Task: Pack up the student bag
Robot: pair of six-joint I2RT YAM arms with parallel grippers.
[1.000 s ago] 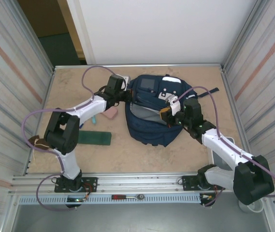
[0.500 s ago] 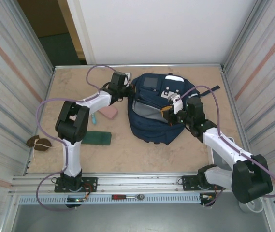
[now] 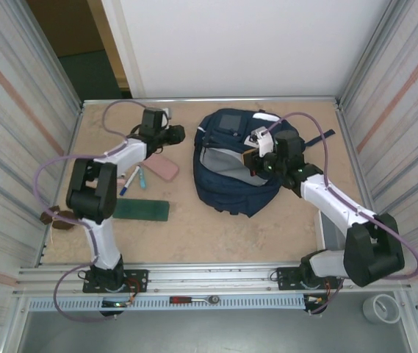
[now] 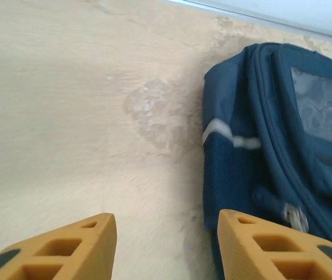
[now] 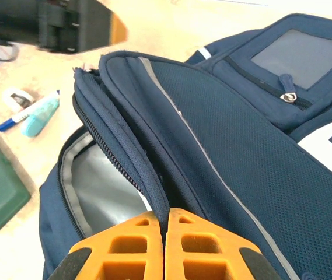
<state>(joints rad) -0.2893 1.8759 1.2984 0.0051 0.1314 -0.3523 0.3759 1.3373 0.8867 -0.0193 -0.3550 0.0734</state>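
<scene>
Your left pincer (image 3: 178, 134) has let go of the student bag (image 3: 231, 197) and pulled back to the left. A second ago it was pinched on the bag's left rim. Now it hangs over bare counter (image 3: 216, 235), near the bag but apart from it. In the left wrist view its fingers stand partly spread with nothing between them, and the bag's navy side with a pale stripe sits just to their right.

The bag lies at the far middle of the counter. Its mouth shows more grey lining than before.

Your right pincer (image 5: 166, 228) stays clamped on the zipped edge of the bag's opening, fingers pressed together with the fabric running in between. It has moved slightly toward the far wall. The right forearm lies across the bag's right side and hides it.

Left of the bag, a pink block (image 3: 164, 168) rests just beside the left forearm. A blue-tipped pen (image 3: 129, 180) and a teal tube (image 3: 142, 177) lie nearer you, then a flat green box (image 3: 142, 210). The left elbow partly covers a brown lump (image 3: 49, 218).
</scene>
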